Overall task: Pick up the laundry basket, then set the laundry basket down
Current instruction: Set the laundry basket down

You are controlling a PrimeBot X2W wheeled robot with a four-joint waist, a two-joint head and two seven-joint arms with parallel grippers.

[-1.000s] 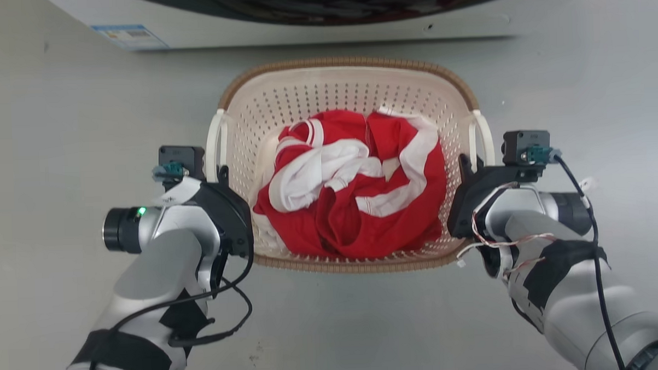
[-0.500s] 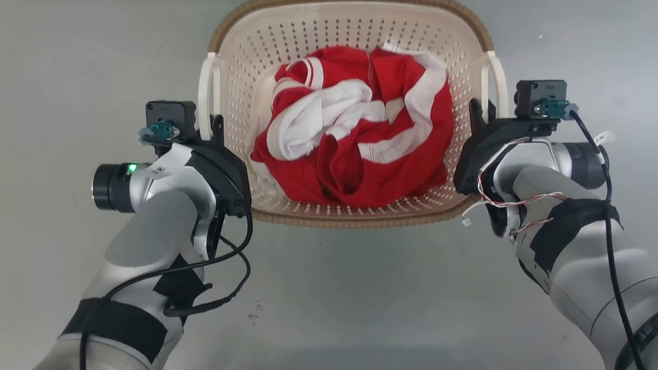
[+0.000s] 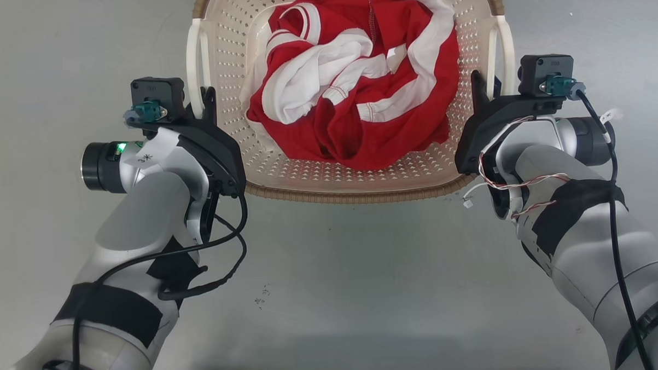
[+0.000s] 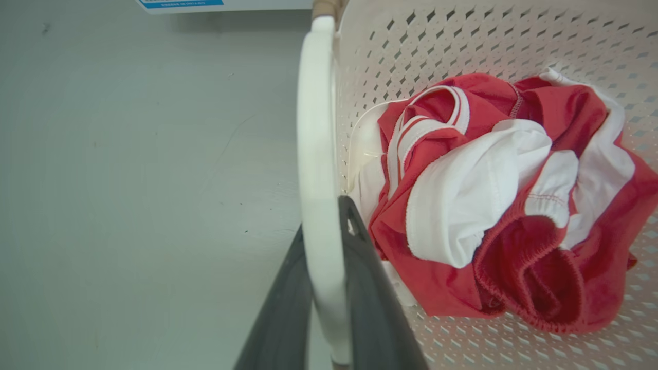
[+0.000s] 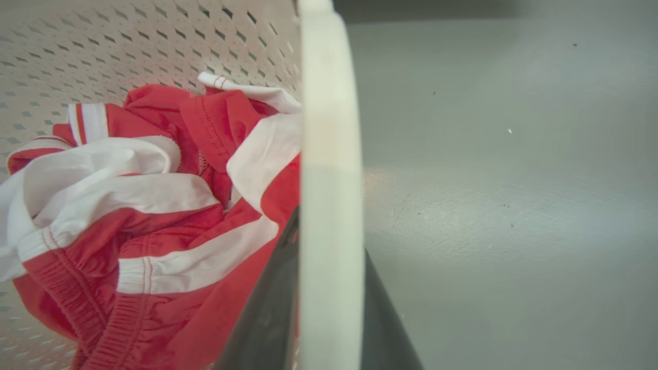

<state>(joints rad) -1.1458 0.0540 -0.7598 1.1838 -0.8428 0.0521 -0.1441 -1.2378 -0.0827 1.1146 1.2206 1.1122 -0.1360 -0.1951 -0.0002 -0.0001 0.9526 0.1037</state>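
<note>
Head cam's up high, looking straight down on the laundry basket (image 3: 296, 175). Wrist cams sit tight against its left handle (image 4: 314, 154) and right handle (image 5: 329, 154), facing far; all three share the red-and-white clothes (image 3: 353, 91).

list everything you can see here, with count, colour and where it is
laundry basket: 1, cream with a brown rim, between the two grippers
handles: 2, white, one on each side of the basket
clothes: 1 bundle, red and white, inside the basket
floor: 1, grey, beneath the basket and arms
sticker: 1, blue and white, on a white panel beyond the basket
arms: 2, silver with black bands, lower left and lower right
left gripper: 1, dark, fingers either side of the left handle
right gripper: 1, dark, fingers either side of the right handle
</note>
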